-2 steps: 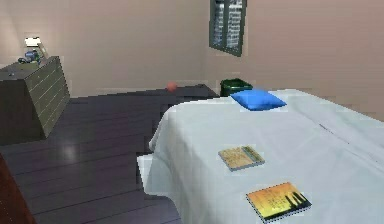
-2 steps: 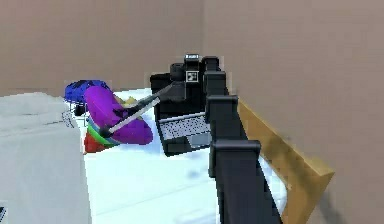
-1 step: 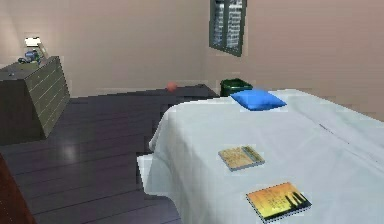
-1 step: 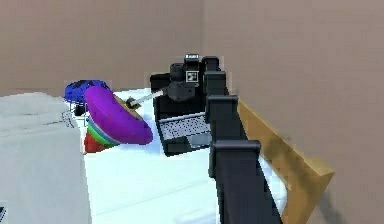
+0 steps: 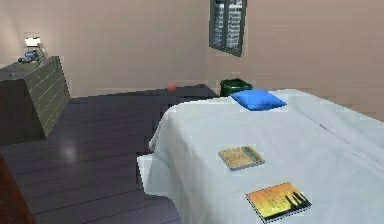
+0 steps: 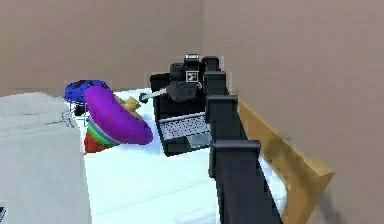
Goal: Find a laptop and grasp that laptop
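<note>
The laptop (image 6: 183,128) lies open on the bed's smooth white sheet (image 6: 150,185), its black lid upright and its grey keyboard flat, near the pale wooden frame (image 6: 295,165) on the right. The gripper (image 6: 150,96), on the dark square arm (image 6: 235,150), is at the lid. I cannot tell how its fingers are set, or whether it holds anything. A glossy purple curved thing (image 6: 115,112) lies to the left. The forward view has a blue pillow (image 5: 258,99) and two flat books (image 5: 241,157) on the sheet.

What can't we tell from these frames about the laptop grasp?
Arm side view: whether the gripper holds the open black laptop; it lies on the white bed behind it.
Arm side view: laptop's right edge, hidden by the dark square arm bar.
Forward view: small items on the dark wooden dresser, too small to name.
</note>
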